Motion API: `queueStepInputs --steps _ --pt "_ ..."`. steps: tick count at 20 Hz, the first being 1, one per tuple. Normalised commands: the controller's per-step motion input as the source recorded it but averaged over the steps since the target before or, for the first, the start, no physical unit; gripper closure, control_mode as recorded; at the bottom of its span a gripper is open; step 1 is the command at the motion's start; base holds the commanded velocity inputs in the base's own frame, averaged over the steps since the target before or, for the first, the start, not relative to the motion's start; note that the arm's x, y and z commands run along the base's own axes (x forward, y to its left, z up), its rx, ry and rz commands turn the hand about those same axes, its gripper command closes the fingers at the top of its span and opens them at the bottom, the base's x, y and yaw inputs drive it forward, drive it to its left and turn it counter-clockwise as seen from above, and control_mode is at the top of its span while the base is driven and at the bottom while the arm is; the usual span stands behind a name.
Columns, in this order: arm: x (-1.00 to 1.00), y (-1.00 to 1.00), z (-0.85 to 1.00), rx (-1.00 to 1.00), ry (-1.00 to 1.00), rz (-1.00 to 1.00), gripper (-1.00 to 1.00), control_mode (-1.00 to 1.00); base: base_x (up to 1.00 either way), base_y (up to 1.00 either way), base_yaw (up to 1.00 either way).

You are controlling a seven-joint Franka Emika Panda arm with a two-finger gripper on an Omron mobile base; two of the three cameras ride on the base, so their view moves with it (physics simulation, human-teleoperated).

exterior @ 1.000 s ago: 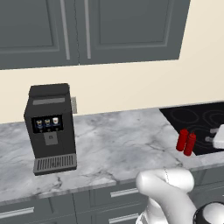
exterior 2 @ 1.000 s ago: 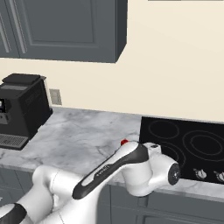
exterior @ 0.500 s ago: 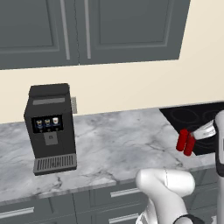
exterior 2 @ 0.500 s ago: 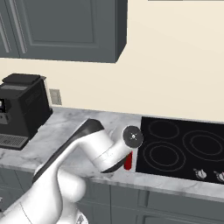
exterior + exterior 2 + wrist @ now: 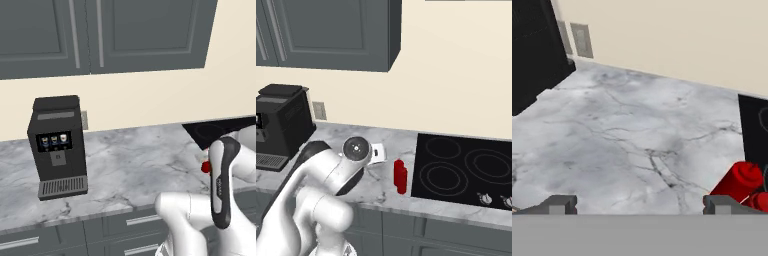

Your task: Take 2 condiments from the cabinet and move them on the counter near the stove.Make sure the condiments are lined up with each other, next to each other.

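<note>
On the marble surface (image 5: 361, 137), close to its front edge and just left of the black stove (image 5: 466, 170), I see the two red condiments (image 5: 400, 176) standing upright, one right behind the other so that from the right base view they nearly merge into a single red shape. They sit beside the stove's left edge, on the marble and not on the glass. From the left base view only a small patch of red (image 5: 205, 166) peeks out past my arm (image 5: 220, 185), which crosses in front of it.

My pincer (image 5: 639, 205) is spread wide, with nothing between its fingertips (image 5: 559, 204); through the hand view the tips stand far apart low in the frame, over bare veined marble. The red bottles (image 5: 737, 184) show at the lower right of that view, one near the right-hand fingertip, the second partly cut off at the frame's edge. Whether the fingertip touches the nearer bottle I cannot tell.

Toward the left end of the surface stands the black coffee machine (image 5: 57, 145), against the back wall, well apart from the bottles. A wall outlet (image 5: 319, 110) sits just to its right. Above, the dark grey cabinet (image 5: 130, 35) has its doors closed, its silver bar handles (image 5: 100, 35) vertical.
</note>
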Motion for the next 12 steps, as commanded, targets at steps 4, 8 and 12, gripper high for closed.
queueStepInputs --steps 4,8,12 --pt "0.0 0.34 0.47 -0.12 0.11 -0.1 -1.0 -1.0 0.0 0.0 0.0" --pt "-0.02 0.26 0.56 -0.13 0.09 -0.07 -1.0 -1.0 0.0 0.0 0.0" --pt "-0.18 0.21 0.46 -0.13 0.01 -0.04 -1.0 -1.0 0.0 0.0 0.0"
